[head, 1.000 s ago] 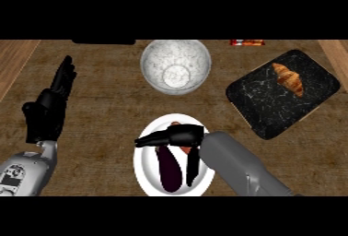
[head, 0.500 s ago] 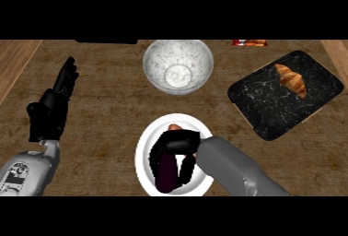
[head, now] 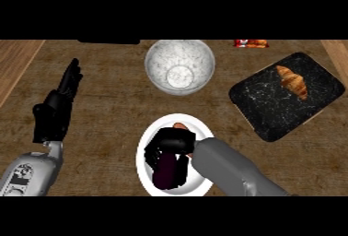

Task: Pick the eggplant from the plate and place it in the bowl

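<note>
Dark purple eggplant (head: 168, 173) lying on white plate (head: 153, 182), right hand (head: 170, 144) curled round its upper end; bowl (head: 180, 67) well apart; left hand (head: 58, 108) resting, fingers straight.

Two hands over the worktop, one resting and one curled downward

The left hand (head: 58, 110) rests open near the worktop's left edge, fingers straight and pointing away. The right hand (head: 170, 144), near the front edge, points downward with its fingers curled, grey forearm slanting in from the lower right.
</note>
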